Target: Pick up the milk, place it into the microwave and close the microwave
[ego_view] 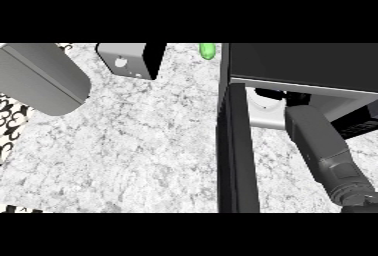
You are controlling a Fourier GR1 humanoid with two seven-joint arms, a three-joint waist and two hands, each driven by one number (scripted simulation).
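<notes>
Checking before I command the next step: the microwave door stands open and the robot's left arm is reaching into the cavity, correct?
Not quite. In the head view the microwave door does stand open, but the right forearm reaches into the microwave cavity, not the left. The right hand is hidden inside.

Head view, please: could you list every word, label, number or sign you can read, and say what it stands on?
None can be read.
Microwave: dark top, open door, no lettering visible.
Grey box at the top: a small round mark, no text.
Left edge: a black and white curly pattern, not letters.
Green object: plain.
Right hand reaches into the microwave; no markings show.
</notes>
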